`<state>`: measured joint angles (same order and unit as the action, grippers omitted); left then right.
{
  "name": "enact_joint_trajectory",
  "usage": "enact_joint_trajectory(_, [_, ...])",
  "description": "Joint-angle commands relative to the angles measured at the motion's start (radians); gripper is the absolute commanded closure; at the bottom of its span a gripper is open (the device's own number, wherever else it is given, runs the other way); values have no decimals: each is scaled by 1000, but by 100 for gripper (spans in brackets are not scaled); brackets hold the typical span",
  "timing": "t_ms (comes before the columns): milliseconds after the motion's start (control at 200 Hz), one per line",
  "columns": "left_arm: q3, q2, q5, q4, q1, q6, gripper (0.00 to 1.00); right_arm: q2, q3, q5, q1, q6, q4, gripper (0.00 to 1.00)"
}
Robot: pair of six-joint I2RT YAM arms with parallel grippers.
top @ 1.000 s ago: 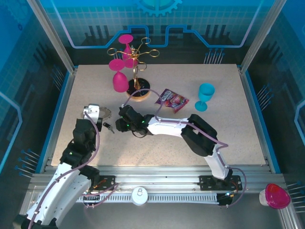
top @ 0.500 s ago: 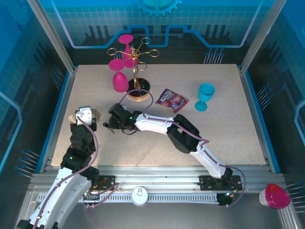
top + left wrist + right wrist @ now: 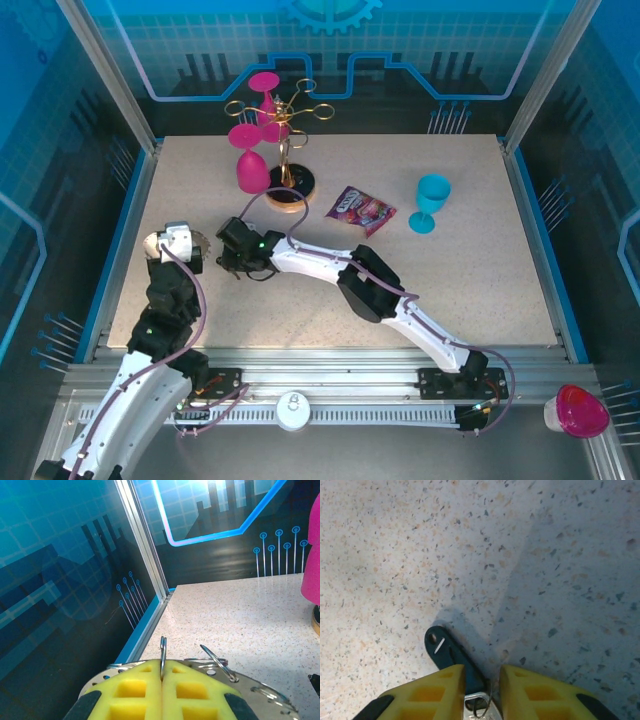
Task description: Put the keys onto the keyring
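Speckled table (image 3: pixel 470 290), key (image 3: pixel 451 652) half hidden between right fingers (image 3: pixel 435 692)

A robot test cell: speckled counter (image 3: pixel 480 290) boxed in by aluminium rails (image 3: pixel 330 378) and blue circuit-patterned panels (image 3: pixel 420 50).
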<state>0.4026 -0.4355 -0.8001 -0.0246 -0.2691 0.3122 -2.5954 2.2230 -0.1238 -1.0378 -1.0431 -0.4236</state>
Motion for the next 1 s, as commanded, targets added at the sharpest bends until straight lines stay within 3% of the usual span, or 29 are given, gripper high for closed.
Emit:
enact_joint_trajectory(0, [-9,13,-7,-55,10,-12,100,-46,45,12,-15,-9,-61,78])
enact_joint_trajectory(240, [-3,13,3,-49,10,-8,100,-38,51,16,-15,7,-62,100])
enact_joint_trajectory(375, [2,14,32,-38,10,-8,100,53,-44,-2,-15,52,-18,100])
enact_joint_trajectory(545, [20,12,126,-5,10,-4,100,261,-320,-30,-10,160,80,100])
enact_joint_trajectory(770, [67,-37,430,95,10,12,100,633,-804,-51,15,409,136,100])
enact_joint_trajectory(996, [95,-131,821,114,9,30,100,954,-1209,82,117,688,132,100])
